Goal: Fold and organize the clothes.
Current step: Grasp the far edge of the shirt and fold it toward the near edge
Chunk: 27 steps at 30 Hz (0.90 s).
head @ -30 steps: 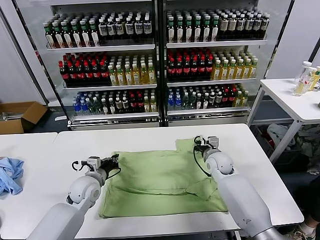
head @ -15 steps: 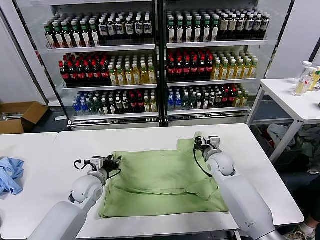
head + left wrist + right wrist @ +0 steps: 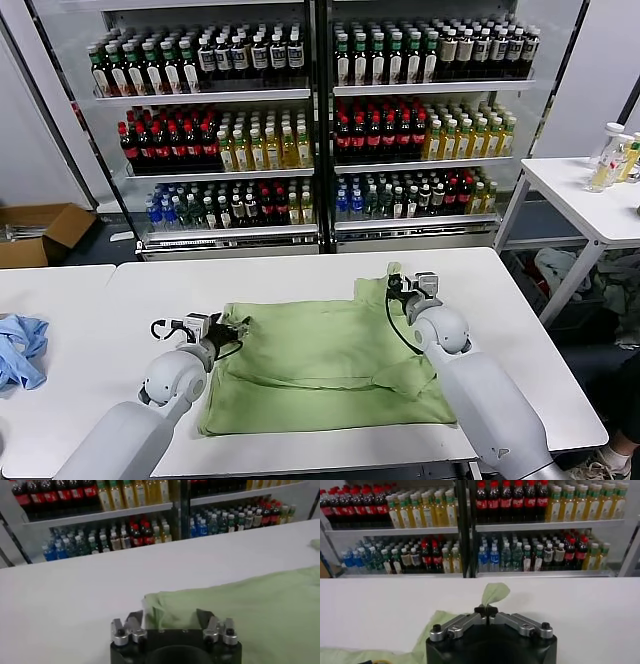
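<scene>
A light green shirt (image 3: 320,360) lies spread on the white table (image 3: 300,275), with a fold along its near part. My left gripper (image 3: 236,327) is at the shirt's left edge. In the left wrist view, the left gripper (image 3: 170,617) stands open, and the shirt's corner (image 3: 157,607) lies loose between its jaws. My right gripper (image 3: 393,283) is at the shirt's far right corner. In the right wrist view, the right gripper (image 3: 486,611) is shut on a tip of the green cloth (image 3: 495,592) that sticks up past the fingertips.
A blue cloth (image 3: 20,350) lies at the table's left edge. Bottle shelves (image 3: 320,120) stand behind the table, with a cardboard box (image 3: 40,230) on the floor to the left. A side table (image 3: 590,200) with bottles stands at the right.
My left gripper has opened and let go of the shirt's left edge. My right gripper stays shut on the far corner and has barely moved.
</scene>
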Tool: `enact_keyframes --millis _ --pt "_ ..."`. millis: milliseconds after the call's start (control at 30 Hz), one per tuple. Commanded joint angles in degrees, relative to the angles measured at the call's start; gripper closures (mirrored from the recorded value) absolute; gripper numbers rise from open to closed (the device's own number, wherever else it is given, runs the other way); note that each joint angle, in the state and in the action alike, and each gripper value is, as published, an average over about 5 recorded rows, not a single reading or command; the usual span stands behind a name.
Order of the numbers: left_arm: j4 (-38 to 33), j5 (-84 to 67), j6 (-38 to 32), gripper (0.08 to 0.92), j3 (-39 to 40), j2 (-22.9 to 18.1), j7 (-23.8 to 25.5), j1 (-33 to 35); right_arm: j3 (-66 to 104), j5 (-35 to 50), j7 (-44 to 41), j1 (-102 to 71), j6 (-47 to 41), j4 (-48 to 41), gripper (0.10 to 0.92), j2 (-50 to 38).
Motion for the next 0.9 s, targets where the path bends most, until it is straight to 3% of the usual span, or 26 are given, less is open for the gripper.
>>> enact_keyframes --millis 33,367,567,900 --pt "1.02 -1.8 0.35 0.436 0.1 0.13 0.87 -0.47 0.14 -0.05 0.01 -0.12 0.09 0.29 0.919 -0.12" --pt "2.9 -3.56 0.35 0.73 -0.23 0.03 2.53 -0.87 0.66 -0.08 0.02 -1.5 0.26 2.64 0.919 -0.68" --pt "0.57 -8.17 -0.78 0.888 -2.46 -0.05 3.67 0.44 2.16 0.18 -0.02 -3.77 0.6 7.86 0.919 -2.54" --pt "-11.09 -14.14 -2.27 0.916 -8.44 2.31 5.57 6.87 6.85 0.95 0.4 -10.68 0.07 21.04 0.919 -7.03"
